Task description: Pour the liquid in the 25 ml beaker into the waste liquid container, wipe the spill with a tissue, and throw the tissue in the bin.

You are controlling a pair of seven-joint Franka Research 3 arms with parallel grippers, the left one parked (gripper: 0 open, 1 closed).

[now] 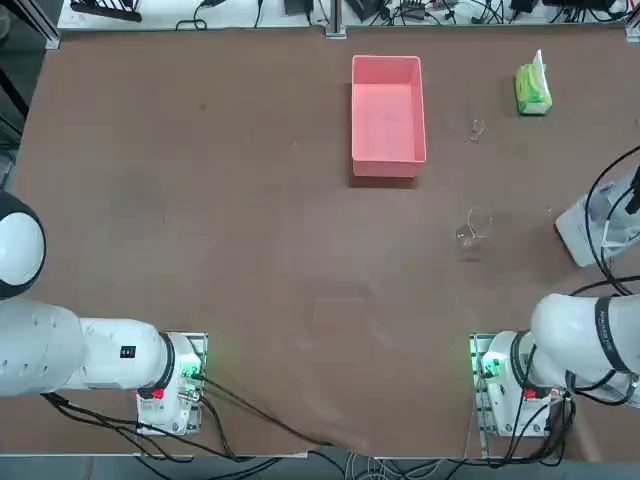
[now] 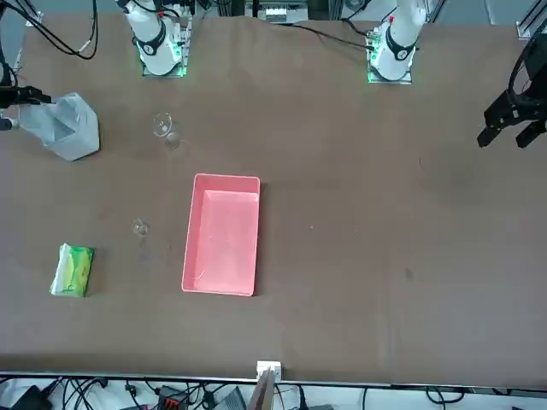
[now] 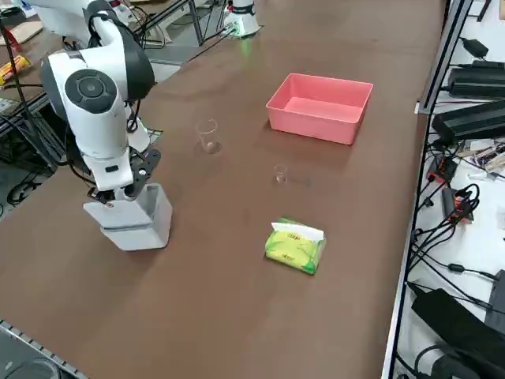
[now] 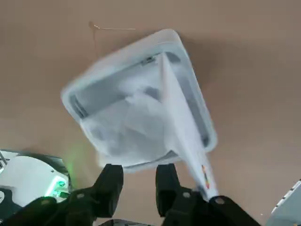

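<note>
Brown table — hand above bin

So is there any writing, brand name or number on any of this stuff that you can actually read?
None can be read.
Green tissue pack: printed marks on its wrapper, too small to read.
Right arm's upper link: a line of dark lettering, too blurred to read.
Parked left arm: a small dark label, unreadable.
Pink tray and both glass beakers: no visible text.
White bin under the right gripper: a small coloured print, too blurred to read.
</note>
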